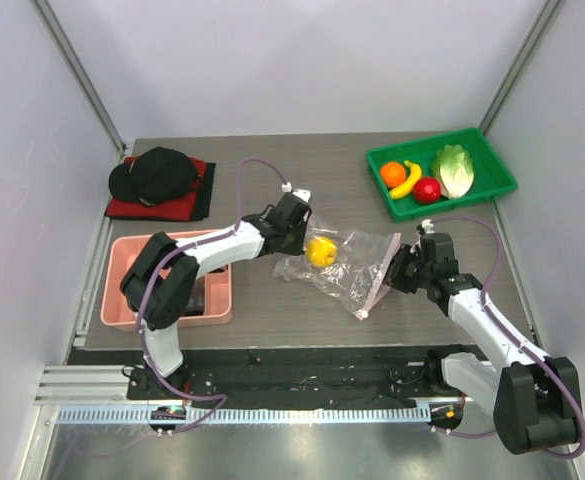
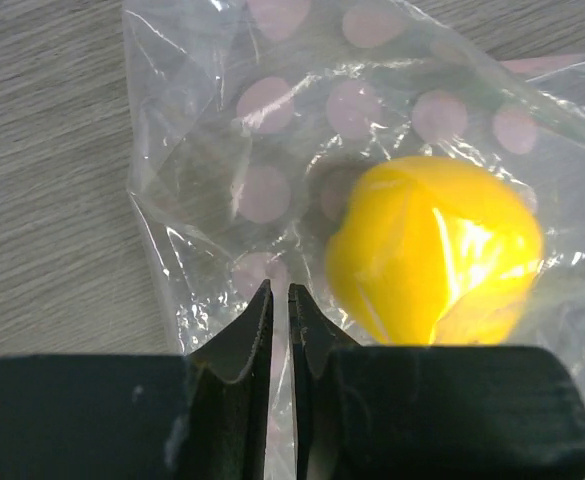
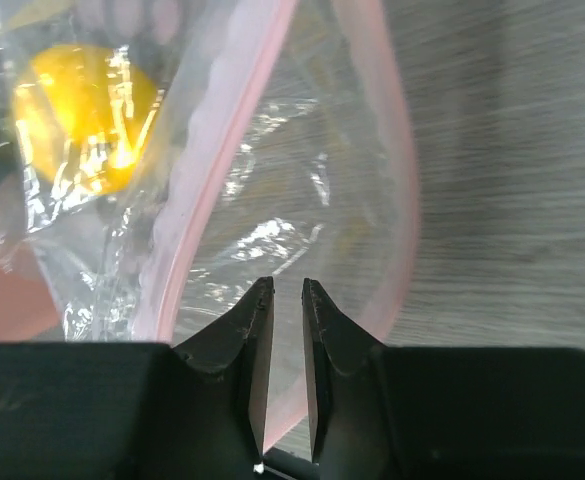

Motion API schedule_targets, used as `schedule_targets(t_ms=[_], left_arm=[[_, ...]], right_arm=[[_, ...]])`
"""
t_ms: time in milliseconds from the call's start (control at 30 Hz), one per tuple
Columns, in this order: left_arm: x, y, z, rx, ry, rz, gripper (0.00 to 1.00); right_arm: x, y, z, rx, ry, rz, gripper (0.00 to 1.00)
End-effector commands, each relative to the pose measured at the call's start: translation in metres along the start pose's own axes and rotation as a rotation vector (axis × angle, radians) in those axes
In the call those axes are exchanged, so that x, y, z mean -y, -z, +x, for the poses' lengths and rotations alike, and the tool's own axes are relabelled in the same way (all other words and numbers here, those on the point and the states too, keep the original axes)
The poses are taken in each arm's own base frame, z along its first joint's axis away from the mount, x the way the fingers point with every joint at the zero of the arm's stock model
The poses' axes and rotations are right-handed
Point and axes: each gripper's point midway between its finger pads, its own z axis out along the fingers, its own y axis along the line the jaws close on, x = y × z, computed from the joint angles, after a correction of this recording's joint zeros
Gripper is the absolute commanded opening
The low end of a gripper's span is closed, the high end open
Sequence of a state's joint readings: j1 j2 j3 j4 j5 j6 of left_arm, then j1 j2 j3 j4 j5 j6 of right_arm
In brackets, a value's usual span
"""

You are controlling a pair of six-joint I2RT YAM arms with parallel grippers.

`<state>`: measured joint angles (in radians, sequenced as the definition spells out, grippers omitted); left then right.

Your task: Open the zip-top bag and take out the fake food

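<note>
The left gripper [image 2: 280,295] hovers shut over the crinkly film of the zip-top bag [image 1: 357,270], the yellow bell pepper inside lying just ahead-right of its tips, while the right gripper [image 3: 287,290] (jaws a narrow slit, grip unclear) sits at the parted pink zip strip [image 3: 222,150].
</note>
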<state>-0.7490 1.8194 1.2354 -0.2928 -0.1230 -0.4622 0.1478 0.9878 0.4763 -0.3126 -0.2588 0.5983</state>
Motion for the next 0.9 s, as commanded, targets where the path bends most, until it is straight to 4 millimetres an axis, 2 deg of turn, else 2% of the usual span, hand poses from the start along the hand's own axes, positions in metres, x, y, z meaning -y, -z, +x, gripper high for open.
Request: schedule_targets(t_ms=[0,67,167,267,300,367,400,533,633,700,800,867], left_arm=[[0.006,-0.01,-0.023,0.062,-0.003,0.016,0.1],[0.009,-0.016,-0.018,0.05,0.002,0.028,0.1],[0.014,-0.022,-0.014,0.035,0.016,0.057,0.1],[0.018,-0.024,-0.013,0.032,0.028,0.075,0.09],[0.02,-0.024,-0.011,0.03,0.031,0.082,0.09],[0.023,-0.024,-0.011,0.03,0.034,0.097,0.09],[0.026,-0.025,-0.011,0.032,0.03,0.105,0.09],[0.029,-0.026,-0.012,0.039,0.033,0.098,0.09],[0.019,-0.017,-0.015,0.071,0.032,0.051,0.06],[0.016,-0.006,-0.025,0.106,0.034,0.04,0.04],[0.02,0.003,-0.036,0.144,0.047,0.065,0.04],[0.024,0.001,-0.043,0.155,0.066,0.082,0.06]], right_arm=[[-0.053,0.002,-0.024,0.082,0.018,-0.267,0.24],[-0.054,-0.001,-0.025,0.089,0.019,-0.28,0.25],[-0.066,-0.008,-0.023,0.073,0.003,-0.375,0.28],[-0.071,-0.018,-0.019,0.065,-0.02,-0.439,0.36],[-0.076,-0.02,-0.024,0.089,-0.003,-0.466,0.38],[-0.076,-0.028,-0.022,0.069,-0.002,-0.467,0.48],[-0.081,-0.029,-0.023,0.075,0.016,-0.491,0.5],[-0.084,-0.041,-0.024,0.086,0.034,-0.476,0.55],[-0.086,-0.046,-0.027,0.092,0.027,-0.483,0.56],[-0.089,-0.048,-0.029,0.101,0.024,-0.5,0.57],[-0.095,-0.053,-0.031,0.095,0.033,-0.524,0.61],[-0.095,-0.06,-0.031,0.088,0.043,-0.521,0.66]])
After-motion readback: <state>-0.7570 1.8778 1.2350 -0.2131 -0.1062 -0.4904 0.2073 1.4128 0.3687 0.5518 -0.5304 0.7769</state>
